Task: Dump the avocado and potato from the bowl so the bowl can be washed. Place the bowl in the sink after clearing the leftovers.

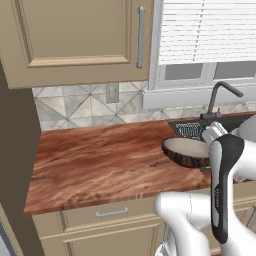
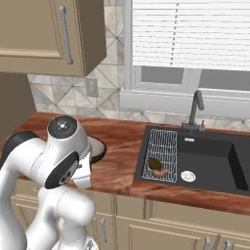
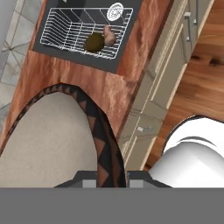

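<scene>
From the left base the bowl [image 1: 187, 151] hangs over the counter [image 1: 100, 160], from the right base the sink [image 2: 210, 163] lies rightward (avocado [image 2: 154, 163], potato [image 2: 160, 172] already in it), and the hand view shows the gripper [image 3: 112, 176] clenched on the bowl's rim.

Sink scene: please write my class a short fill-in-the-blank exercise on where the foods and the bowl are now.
1. The avocado and potato lie on the white wire ____ in the sink.
2. The bowl is over the wooden ____.
3. The bowl's inside is ____ of food.

Missing words: rack; counter; empty
</scene>
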Controlling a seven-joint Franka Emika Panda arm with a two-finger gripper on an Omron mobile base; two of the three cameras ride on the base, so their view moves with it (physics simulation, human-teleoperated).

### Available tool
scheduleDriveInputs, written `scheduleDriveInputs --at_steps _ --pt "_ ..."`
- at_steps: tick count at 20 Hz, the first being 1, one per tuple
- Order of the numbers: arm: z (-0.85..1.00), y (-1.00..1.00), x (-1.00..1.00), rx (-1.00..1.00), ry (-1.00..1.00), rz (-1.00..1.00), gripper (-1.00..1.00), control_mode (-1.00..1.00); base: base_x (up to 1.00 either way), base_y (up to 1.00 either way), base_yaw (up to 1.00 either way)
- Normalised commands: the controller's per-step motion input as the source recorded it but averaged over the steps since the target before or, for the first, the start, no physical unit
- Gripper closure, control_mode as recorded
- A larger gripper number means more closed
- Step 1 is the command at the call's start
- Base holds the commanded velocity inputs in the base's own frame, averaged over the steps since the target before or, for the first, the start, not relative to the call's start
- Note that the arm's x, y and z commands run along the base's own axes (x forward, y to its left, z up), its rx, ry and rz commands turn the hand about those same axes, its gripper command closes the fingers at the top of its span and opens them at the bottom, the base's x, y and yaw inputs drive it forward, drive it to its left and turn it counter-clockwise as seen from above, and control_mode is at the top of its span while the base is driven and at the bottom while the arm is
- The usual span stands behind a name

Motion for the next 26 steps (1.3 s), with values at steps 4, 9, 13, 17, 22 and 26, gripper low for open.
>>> scheduleDriveInputs --at_steps 4,9,13,17,22,26 --pt "0.00 0.00 0.00 0.00 0.00 0.00 1.00 1.00 -0.02 -1.00 -0.07" --pt "0.00 0.00 0.00 0.00 0.00 0.00 1.00 1.00 0.01 -1.00 -0.04" --pt "0.00 0.00 0.00 0.00 0.00 0.00 1.00 1.00 0.04 -1.00 0.00" --pt "0.00 0.00 0.00 0.00 0.00 0.00 1.00 1.00 0.24 -0.84 0.00" --pt "0.00 0.00 0.00 0.00 0.00 0.00 1.00 1.00 0.27 -0.37 0.01" --pt "0.00 0.00 0.00 0.00 0.00 0.00 1.00 1.00 0.28 -0.35 0.07"
